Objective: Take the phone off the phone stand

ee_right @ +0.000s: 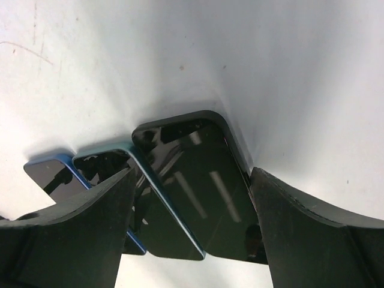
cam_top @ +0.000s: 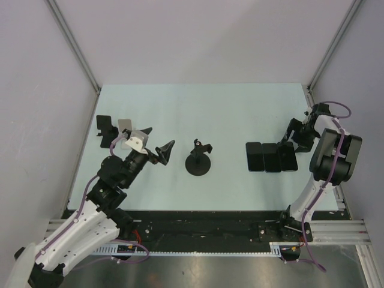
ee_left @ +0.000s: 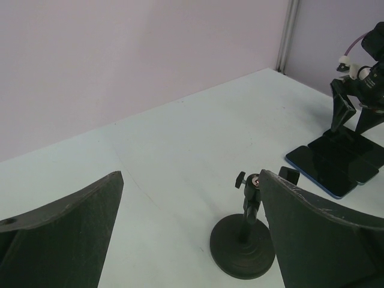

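The phone stand [cam_top: 198, 162], a black round base with a short post and clamp head, stands mid-table and holds no phone; it also shows in the left wrist view [ee_left: 243, 247]. Three dark phones [cam_top: 271, 156] lie flat side by side to its right. In the right wrist view they are a black phone [ee_right: 198, 180], a teal-edged one [ee_right: 114, 171] and a blue-edged one [ee_right: 48, 175]. My left gripper [cam_top: 159, 139] [ee_left: 189, 180] is open and empty, left of the stand. My right gripper [cam_top: 295, 138] [ee_right: 192, 173] is open, just above the right-hand phones.
A small black folding stand [cam_top: 106, 129] and a grey card-like piece [cam_top: 125, 125] sit at the far left, behind my left gripper. Grey walls with metal posts enclose the table on three sides. My right arm [ee_left: 355, 99] shows in the left wrist view.
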Controlling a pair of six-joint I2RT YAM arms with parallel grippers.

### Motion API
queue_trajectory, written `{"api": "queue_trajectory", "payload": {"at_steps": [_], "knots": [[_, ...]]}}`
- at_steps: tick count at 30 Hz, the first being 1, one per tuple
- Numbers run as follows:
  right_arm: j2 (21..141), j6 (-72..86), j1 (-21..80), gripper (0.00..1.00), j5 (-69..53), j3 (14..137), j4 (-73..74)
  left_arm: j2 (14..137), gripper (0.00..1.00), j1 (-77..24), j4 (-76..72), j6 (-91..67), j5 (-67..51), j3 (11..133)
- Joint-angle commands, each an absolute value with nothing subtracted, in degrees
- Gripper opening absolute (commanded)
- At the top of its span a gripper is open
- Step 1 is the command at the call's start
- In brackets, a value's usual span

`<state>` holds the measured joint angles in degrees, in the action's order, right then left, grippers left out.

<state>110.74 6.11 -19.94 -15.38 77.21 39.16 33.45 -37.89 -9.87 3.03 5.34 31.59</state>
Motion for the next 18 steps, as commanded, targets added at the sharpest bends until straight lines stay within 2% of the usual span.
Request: {"api": "queue_trajectory", "payload": {"at_steps": [1,6,12,18], "knots": [[102.76,8.78,-17.23,0.83,-11.70,77.08,40.87,34.63,1.00,-38.58,-13.18,-1.30,6.41,30.76],[93.00,11.77,-13.81,0.85,-7.13,77.08,41.13,38.31,1.00,-39.90,-12.92,-5.43,9.05,31.29],[81.40,11.96,-7.22,0.93,-0.09,77.08,41.04,43.76,1.00,-42.53,-6.96,-12.82,14.40,36.82],[73.57,12.74,1.47,0.97,7.81,75.59,39.82,50.71,1.00,-52.46,-3.78,-15.90,30.65,41.74]]}}
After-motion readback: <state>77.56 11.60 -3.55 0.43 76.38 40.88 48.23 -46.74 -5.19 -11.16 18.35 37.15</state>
